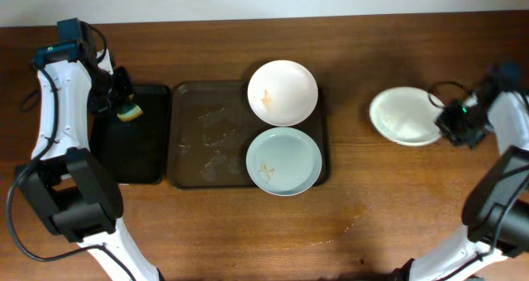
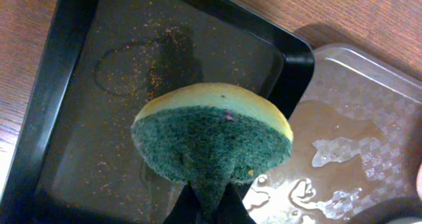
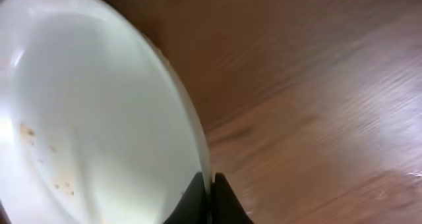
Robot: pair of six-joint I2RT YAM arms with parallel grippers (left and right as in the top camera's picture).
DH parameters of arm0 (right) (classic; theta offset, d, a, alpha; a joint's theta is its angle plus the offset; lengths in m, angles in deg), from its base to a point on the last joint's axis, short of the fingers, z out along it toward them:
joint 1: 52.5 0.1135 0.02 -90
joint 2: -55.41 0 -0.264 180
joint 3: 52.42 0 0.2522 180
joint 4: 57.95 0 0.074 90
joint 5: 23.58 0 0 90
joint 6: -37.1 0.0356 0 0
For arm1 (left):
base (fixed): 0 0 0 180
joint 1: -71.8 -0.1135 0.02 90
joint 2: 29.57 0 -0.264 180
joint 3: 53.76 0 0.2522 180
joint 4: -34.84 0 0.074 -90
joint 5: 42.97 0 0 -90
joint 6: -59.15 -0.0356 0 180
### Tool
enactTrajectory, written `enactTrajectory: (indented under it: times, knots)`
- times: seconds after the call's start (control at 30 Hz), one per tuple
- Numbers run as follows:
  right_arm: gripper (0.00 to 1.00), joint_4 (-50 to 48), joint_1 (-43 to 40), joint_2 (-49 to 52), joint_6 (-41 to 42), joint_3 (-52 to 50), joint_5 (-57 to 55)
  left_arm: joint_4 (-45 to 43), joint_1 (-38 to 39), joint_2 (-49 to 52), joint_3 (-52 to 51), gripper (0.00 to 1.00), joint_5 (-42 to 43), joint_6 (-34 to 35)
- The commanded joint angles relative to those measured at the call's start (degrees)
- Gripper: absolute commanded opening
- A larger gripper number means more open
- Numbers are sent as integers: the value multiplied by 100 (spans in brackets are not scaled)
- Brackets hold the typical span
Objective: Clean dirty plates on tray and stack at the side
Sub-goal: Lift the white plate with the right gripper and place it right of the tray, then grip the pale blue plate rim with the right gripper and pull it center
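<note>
Two plates lie on the translucent grey-brown tray (image 1: 198, 140): a white plate (image 1: 283, 92) with a brown smear at the far right corner, and a bluish plate (image 1: 283, 160) with a smear at the near right. A third white plate (image 1: 405, 116) is off the tray to the right; my right gripper (image 1: 450, 120) is shut on its rim (image 3: 206, 181) and holds it tilted over the wood. Small brown specks show on it (image 3: 99, 118). My left gripper (image 1: 124, 107) is shut on a yellow-and-green sponge (image 2: 212, 135) above the black tray.
A smaller black tray (image 1: 132, 136) with brown crumbs sits left of the grey-brown tray (image 2: 369, 138), which holds puddles of water. A wet patch lies on the wood table (image 1: 343, 227) in front of the tray.
</note>
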Motion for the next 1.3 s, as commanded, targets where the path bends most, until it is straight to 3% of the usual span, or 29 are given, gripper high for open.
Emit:
enactTrajectory:
  times: [0.0,0.07,0.17,0.37,0.53,0.57,0.6,0.7,0.87,1.07,1.17,1.2,1.27]
  knots:
    - [4,-555,-299,-81,-4,-592,42,-87,2,-50,4,1,4,-94]
    - [5,-946,-313,-81,-20,-868,44,-127,2,-50,4,1,7,-94]
    - [33,-872,-313,-90,92,-876,87,-136,2,-50,4,1,7,-92]
    - [37,197,-2,-883,-170,-15,1088,-151,24,-50,4,1,7,-92]
    - [41,442,1502,-1202,-166,-31,1519,-216,201,-50,4,1,22,-92]
    - [42,455,2079,-1104,-140,-57,1309,-236,232,-50,4,1,22,-92]
    - [50,450,2470,-1008,-31,-63,1069,-240,251,-50,4,1,22,-92]
    - [52,442,3554,-603,378,-63,378,-238,254,-50,4,1,24,-92]
    - [50,520,4548,111,505,-63,378,-236,256,-50,4,1,24,-94]
    - [40,767,4791,380,505,-87,199,-236,256,-50,4,1,24,-94]
    - [23,857,4817,380,507,-195,214,-234,254,-50,4,1,24,-94]
    - [8,866,4865,380,505,-254,212,-234,256,-50,4,1,24,-94]
    - [4,909,4990,380,503,-299,315,-234,256,-50,4,1,24,-94]
